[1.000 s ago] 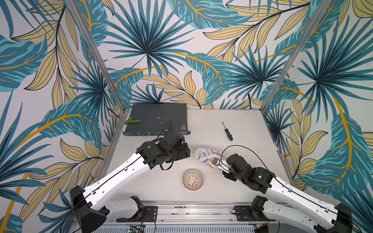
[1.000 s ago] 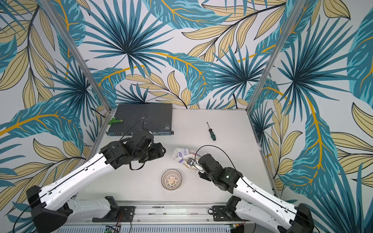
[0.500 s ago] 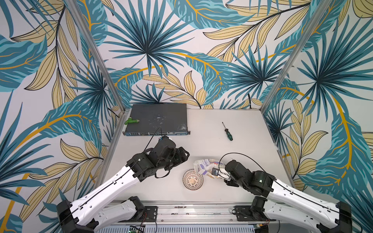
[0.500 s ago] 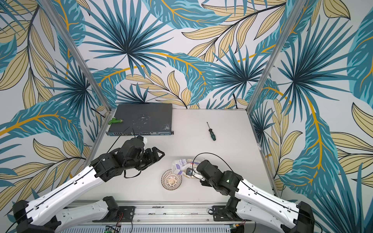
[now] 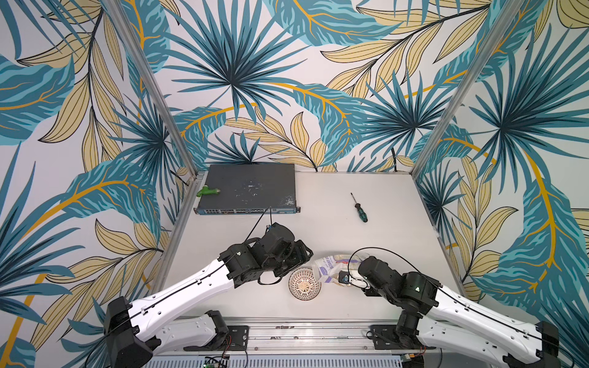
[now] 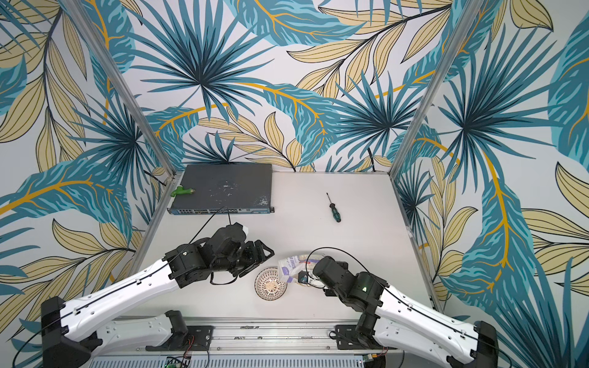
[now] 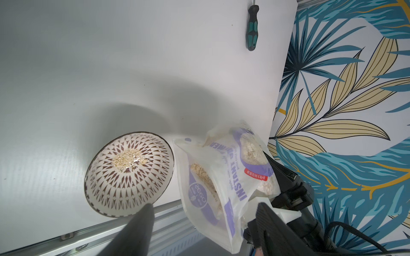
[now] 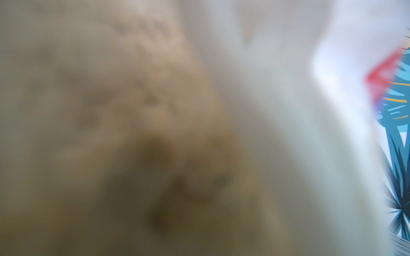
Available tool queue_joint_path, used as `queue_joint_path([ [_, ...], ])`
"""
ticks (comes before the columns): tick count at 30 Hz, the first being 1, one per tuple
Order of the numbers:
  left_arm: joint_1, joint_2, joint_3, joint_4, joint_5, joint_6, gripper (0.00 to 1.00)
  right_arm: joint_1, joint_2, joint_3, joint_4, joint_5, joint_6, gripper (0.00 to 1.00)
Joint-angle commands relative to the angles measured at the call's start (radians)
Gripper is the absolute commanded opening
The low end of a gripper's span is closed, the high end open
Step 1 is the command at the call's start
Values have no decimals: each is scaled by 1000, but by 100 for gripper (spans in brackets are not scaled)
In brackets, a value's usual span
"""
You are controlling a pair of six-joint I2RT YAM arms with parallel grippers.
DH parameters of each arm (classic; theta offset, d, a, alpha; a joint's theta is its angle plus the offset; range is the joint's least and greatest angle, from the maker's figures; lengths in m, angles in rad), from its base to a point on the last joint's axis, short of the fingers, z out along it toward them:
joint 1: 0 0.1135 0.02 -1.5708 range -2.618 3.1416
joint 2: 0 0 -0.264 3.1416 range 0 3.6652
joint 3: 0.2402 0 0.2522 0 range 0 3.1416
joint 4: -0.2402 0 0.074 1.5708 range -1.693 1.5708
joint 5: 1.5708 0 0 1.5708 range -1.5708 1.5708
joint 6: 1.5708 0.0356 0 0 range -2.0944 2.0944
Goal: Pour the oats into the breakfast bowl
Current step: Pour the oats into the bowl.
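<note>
The breakfast bowl [image 5: 304, 284] [image 6: 270, 283] stands near the table's front edge, with a small heap of flakes in the middle of its patterned inside [image 7: 129, 174]. Just right of it hangs the bag of oats [image 5: 330, 267] [image 6: 290, 269] [image 7: 224, 177], tilted, its mouth edge close to the bowl's rim. My right gripper [image 5: 343, 277] [image 6: 303, 279] is shut on the bag's far end, and blurred oats fill its wrist view. My left gripper [image 5: 302, 252] [image 7: 204, 221] hovers behind the bowl, open, with nothing between its fingers [image 7: 142, 230].
A dark grey network switch [image 5: 248, 188] lies at the back left with a green piece [image 5: 207, 191] on it. A green-handled screwdriver [image 5: 359, 208] [image 7: 251, 28] lies at the back right. A metal rail [image 5: 287, 334] runs along the front edge, and patterned walls close in the sides.
My left arm has swung forward and to the right, up to the bowl and bag. The right gripper has brought the bag forward, closer to the bowl. The bowl has not moved.
</note>
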Motion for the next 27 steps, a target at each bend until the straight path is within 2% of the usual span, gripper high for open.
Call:
queue_joint_path([
  [1, -9, -2, -33, 35, -11, -84, 76, 11, -26, 72, 111, 72, -46, 0],
  [9, -31, 7, -103, 88, 35, -245, 65, 45, -4, 88, 84, 98, -75, 0],
  [13, -48, 6, -104, 79, 22, -287, 64, 60, 12, 98, 79, 110, -79, 0],
  [21, -65, 17, -102, 87, 13, -321, 63, 91, 65, 118, 46, 170, -90, 0],
  [27, -80, 54, -103, 93, 24, -328, 56, 107, 94, 127, 50, 244, -117, 0],
])
